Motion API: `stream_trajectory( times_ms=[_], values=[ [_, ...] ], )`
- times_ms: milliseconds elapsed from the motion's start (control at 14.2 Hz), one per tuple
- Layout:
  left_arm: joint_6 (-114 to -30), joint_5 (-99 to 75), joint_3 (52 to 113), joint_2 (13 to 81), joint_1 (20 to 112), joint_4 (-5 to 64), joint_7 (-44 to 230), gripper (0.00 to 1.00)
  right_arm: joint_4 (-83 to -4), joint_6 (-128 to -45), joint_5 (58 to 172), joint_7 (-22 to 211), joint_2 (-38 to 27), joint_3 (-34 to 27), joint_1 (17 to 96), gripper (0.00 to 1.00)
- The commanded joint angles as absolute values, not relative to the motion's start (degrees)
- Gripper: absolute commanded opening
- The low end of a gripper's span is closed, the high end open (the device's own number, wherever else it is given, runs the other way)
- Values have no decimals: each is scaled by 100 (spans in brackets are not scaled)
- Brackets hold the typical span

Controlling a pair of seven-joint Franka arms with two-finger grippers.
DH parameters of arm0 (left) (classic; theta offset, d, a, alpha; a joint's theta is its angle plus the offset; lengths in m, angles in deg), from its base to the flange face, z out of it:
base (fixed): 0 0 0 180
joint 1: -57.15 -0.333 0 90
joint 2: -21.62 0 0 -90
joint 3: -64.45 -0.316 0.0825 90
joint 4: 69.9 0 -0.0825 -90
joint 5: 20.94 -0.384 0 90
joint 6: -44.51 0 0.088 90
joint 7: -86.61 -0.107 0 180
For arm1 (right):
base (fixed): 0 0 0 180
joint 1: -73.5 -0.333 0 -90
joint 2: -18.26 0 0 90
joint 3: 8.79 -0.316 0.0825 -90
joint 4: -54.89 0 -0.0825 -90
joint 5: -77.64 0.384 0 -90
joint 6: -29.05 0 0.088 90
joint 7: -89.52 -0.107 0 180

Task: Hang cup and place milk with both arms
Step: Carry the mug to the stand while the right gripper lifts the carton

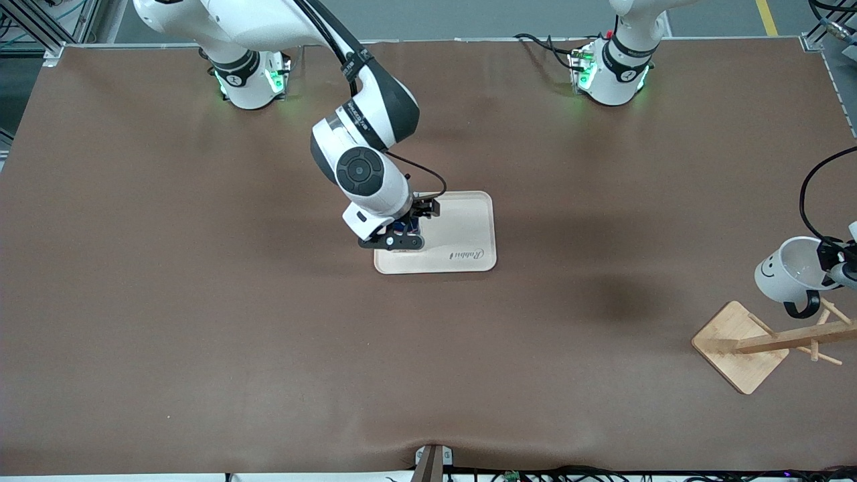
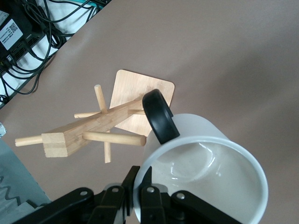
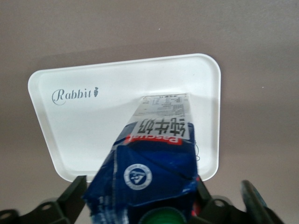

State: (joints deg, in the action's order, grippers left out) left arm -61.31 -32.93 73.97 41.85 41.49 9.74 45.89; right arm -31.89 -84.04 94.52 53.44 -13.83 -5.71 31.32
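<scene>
The milk [image 1: 406, 225], a dark-blue carton with a green cap, stands on the pale tray [image 1: 469, 227] at the end toward the right arm. My right gripper [image 1: 404, 235] is low around its upper part. In the right wrist view the fingers [image 3: 74, 193] flank the milk [image 3: 159, 154], open, with a thin gap on one side. My left gripper [image 1: 833, 264] is shut on the rim of the white cup [image 1: 790, 268], which hangs tilted over the wooden rack [image 1: 743, 345]. The left gripper [image 2: 142, 173] has one finger inside the cup [image 2: 210, 172], whose black handle [image 2: 160, 116] is close above a peg [image 2: 114, 138].
The rack's square base [image 2: 140, 100] sits near the left arm's end of the table, close to its edge. Cables [image 2: 28, 32] lie past that edge. The tray [image 3: 93, 135] carries the word Rabbit.
</scene>
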Motion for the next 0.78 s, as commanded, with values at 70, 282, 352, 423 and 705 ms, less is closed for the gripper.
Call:
stream_trajectory(
  times_ms=[70,282,352,423,705],
  values=[
    [-6140,-3325,7447,4262,3966,841,4275,0,-3212,-8372,9337,4621,-1321,-518,3052,0],
    [-6140,-3325,7447,4254,3914,850,4170,0,-3168,-8354,9328,4540,-1242,-501,3061,0],
    [-6140,-3325,7447,4254,3887,859,4108,0,-3124,-8267,9328,4557,-1189,-492,3096,0],
    [-6140,-3325,7447,4262,3870,850,4021,0,-3054,-8031,9337,4557,-1119,-492,3157,0],
    [-6332,-3325,7447,4333,3773,850,3836,0,-2230,-6581,9372,4540,-960,-439,3719,0]
  ],
)
